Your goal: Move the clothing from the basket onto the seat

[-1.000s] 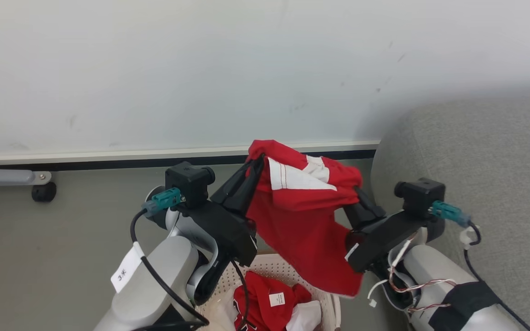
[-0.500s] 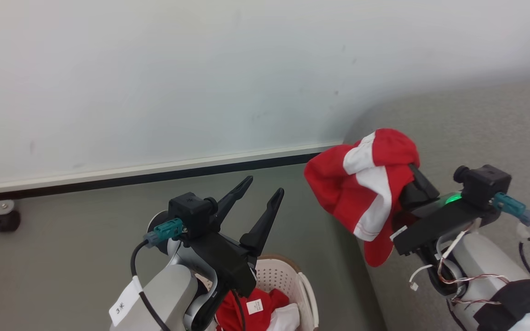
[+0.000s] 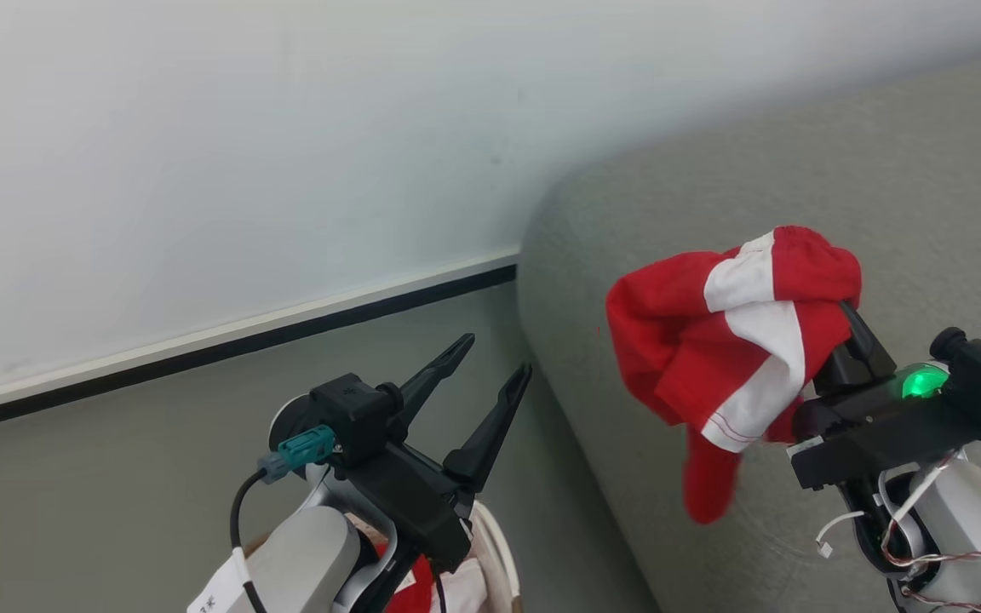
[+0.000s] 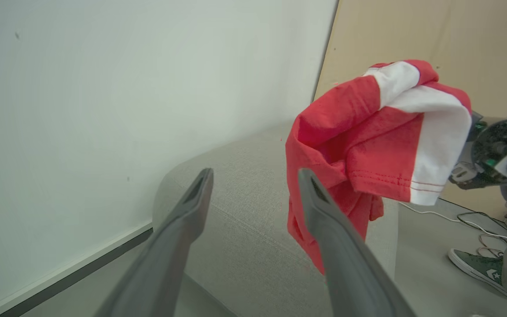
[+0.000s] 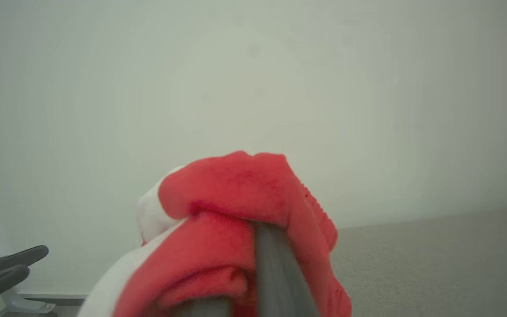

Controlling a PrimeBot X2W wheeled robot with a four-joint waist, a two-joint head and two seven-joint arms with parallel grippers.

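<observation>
At bottom, nearest: basket (image 3: 501,545) holding red cloth (image 3: 419,589); left gripper (image 3: 496,353) above it, jaws spread, empty. Beyond, right: right gripper (image 3: 855,330) clamped on red-and-white garment (image 3: 737,349), apparently over the seat (image 3: 797,170) edge. Step: carrying across; next, reach deeper over the seat, then release.

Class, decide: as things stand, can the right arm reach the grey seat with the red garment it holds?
Probably yes: the right gripper, shut on the red garment, hangs over the seat with nothing between.
</observation>
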